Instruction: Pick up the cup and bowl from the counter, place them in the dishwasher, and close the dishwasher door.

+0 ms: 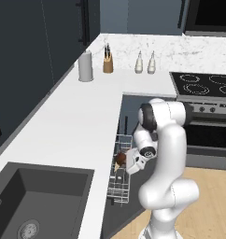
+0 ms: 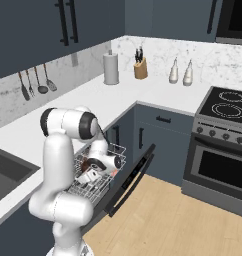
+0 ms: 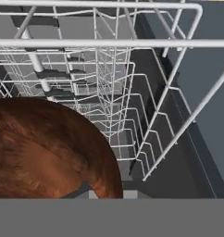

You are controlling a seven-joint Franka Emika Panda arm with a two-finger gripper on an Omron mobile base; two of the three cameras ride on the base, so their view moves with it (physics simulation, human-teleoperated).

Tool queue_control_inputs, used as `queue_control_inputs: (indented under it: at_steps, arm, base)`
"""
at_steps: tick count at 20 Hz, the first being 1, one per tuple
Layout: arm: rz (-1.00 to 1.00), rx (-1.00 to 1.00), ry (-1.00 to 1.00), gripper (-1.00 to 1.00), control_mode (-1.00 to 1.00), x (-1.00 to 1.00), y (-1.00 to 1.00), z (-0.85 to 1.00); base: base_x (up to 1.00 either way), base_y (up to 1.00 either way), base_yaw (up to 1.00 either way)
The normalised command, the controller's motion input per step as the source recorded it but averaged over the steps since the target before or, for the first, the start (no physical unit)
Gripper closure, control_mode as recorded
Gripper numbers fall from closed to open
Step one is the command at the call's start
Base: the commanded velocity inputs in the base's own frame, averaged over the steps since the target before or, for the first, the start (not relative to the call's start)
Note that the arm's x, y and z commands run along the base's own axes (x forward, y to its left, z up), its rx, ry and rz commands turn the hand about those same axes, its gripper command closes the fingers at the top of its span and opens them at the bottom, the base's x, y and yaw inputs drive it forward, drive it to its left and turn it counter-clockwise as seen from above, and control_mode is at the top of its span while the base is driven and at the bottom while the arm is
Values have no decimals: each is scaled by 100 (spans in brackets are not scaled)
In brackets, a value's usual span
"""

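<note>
White tabletop [image 1: 63,116] runs in an L past the sink, and below its corner the dishwasher door [image 2: 130,182] hangs open with the wire rack [image 2: 93,182] pulled out. Over that rack the pincer [image 1: 120,164] holds the bowl [image 3: 44,148], its glossy reddish-brown curve looming large in the hand view just above the rack's wires.
</note>
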Motion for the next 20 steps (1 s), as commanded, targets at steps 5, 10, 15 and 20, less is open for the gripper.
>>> queue_control_inputs:
  at_steps: [5,10,15,20]
  arm:
    - [0,0,0,100,-100,37,9,-33]
    - [0,0,0,100,-100,41,14,-29]
    - [0,0,2,100,-100,36,1,-52]
    - [0,0,3,100,-100,31,0,-47]
  base:
    - [0,0,0]
    - [0,0,0]
    - [0,0,0]
    - [0,0,0]
